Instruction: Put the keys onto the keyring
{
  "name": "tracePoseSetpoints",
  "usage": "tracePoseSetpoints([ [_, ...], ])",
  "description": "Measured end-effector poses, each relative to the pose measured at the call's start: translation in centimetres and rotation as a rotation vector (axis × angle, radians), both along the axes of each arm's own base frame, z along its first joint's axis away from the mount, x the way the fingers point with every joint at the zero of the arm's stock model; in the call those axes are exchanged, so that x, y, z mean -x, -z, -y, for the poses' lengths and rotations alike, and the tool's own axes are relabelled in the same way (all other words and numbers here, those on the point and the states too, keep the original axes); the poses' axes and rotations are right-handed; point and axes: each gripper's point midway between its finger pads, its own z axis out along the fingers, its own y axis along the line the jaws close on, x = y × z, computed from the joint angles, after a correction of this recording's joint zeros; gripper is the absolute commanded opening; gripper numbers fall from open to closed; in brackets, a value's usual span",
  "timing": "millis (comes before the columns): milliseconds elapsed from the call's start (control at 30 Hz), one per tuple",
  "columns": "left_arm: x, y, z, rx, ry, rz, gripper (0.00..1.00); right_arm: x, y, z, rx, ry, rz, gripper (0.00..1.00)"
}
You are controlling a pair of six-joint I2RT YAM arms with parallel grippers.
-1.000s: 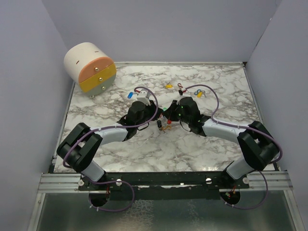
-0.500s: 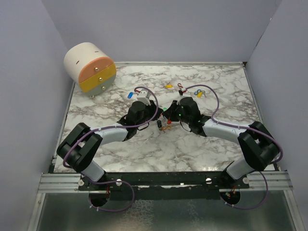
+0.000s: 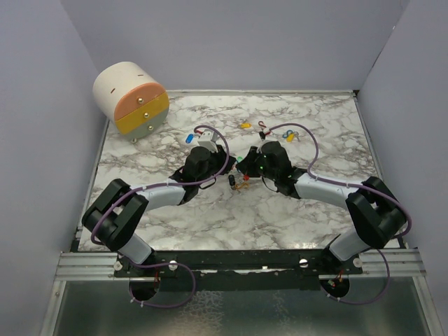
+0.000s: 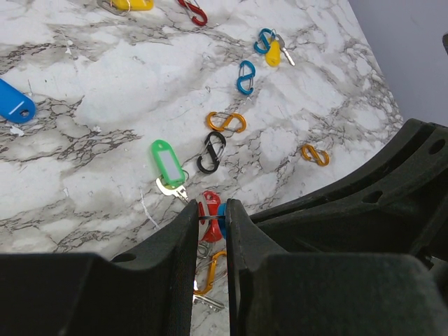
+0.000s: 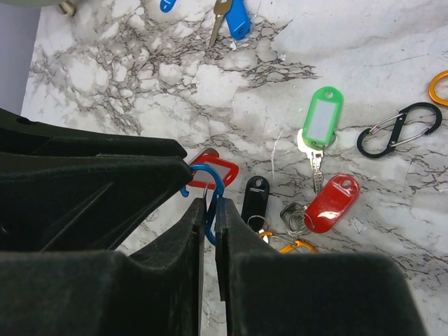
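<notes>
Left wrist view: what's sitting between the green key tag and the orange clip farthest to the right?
The black S-clip lies between the green key tag and that orange clip. The rest of the stretch is bare marble, as the left wrist view shows.

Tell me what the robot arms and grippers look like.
Both the left arm and right arm have black joints joined by pale grey links, each trailed by a looping purple cable. The left gripper and right gripper have flat, matte black fingers.
</notes>
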Motion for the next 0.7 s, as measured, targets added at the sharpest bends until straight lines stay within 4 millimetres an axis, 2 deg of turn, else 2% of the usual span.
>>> tracePoseSetpoints([
  [167,-0.1,-0.4,-0.2,0.005,-0.004,0.007,0.07,0.0,0.1,0.0,0.005,-0.002,0.000,0.13],
  [233,-0.1,-0.4,-0.2,0.006,-0.005,0.008,0.07,0.0,0.1,0.0,0.005,-0.002,0.000,0.23],
  [367,-0.2,-0.4,-0.2,0.006,-0.006,0.008,0.07,0.0,-0.2,0.1,0.004,-0.002,0.006,0.52],
  [467,-0.4,-0.5,-0.5,0.007,-0.014,0.010,0.07,0.3,-0.8,0.6,0.002,0.004,0.024,0.56],
  [700,-0.8,-1.1,-1.1,0.009,-0.028,0.026,0.07,1.1,-2.5,3.1,0.028,0.068,0.071,0.59],
])
